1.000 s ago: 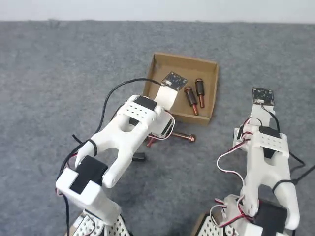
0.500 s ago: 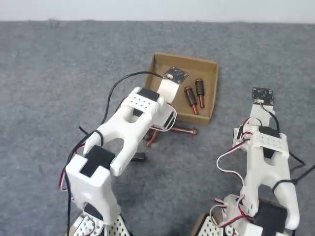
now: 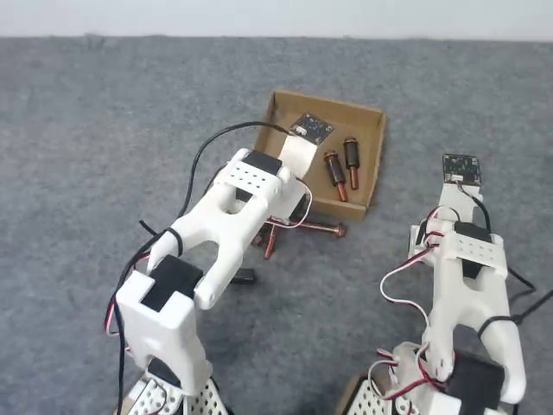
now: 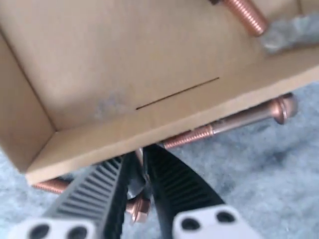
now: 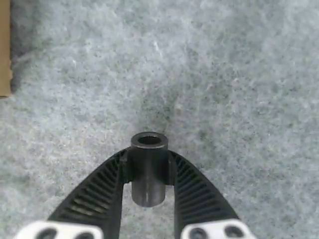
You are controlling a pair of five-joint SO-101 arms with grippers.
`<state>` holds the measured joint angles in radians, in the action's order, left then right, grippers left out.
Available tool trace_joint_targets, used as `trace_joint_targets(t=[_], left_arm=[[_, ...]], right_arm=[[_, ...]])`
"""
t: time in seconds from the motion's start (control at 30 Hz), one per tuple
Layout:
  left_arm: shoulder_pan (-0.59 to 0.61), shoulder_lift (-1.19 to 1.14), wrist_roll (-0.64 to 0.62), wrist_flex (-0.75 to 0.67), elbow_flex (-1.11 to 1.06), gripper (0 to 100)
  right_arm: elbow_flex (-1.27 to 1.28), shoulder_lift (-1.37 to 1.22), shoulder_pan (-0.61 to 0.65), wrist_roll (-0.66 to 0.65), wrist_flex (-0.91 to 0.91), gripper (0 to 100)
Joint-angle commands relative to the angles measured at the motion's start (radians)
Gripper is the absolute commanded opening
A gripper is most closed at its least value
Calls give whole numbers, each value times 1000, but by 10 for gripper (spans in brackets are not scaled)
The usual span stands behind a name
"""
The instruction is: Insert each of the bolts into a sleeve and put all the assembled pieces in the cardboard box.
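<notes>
1. Left tool (image 4: 141, 153) is clamped on a copper bolt (image 4: 135, 211), jaws nearly together, right against the outside of the cardboard box (image 4: 149, 119) wall.
2. In the high view the held bolt (image 3: 270, 243) sits tilted under the left arm (image 3: 233, 216), just outside the box's near wall.
3. Second bolt (image 3: 317, 228) lies flat on the grey surface (image 3: 104, 130), along that same wall, outside the box.
4. Two assembled pieces (image 3: 333, 175) lie side by side inside the box.
5. Right tool (image 5: 148, 158) grips a black sleeve (image 5: 148, 174), open end facing the camera, over bare surface off to the side of the box.
6. Small black piece (image 3: 244, 276) lies on the surface by the left arm; can't tell what it is.
</notes>
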<state>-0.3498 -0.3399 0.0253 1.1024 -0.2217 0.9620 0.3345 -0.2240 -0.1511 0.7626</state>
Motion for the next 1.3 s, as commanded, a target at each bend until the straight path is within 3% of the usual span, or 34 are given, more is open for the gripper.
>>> trace_joint_targets(t=[0.0,0.27,0.43,0.7,0.93,1.27], left_arm=[[3,-26,11,51,1,20],[2,-18,0,57,-1,20],[11,-17,-132,28,-10,20],[2,37,-236,26,7,22],[-26,186,-244,-43,-130,118],[-32,224,-239,-74,-162,130]], right_arm=[[-11,22,13,-21,-21,6],[-11,22,15,-21,-22,6],[-11,22,15,-21,-22,6],[-11,22,15,-21,-22,6],[-11,22,15,-21,-22,6],[-11,22,18,-21,-22,6]])
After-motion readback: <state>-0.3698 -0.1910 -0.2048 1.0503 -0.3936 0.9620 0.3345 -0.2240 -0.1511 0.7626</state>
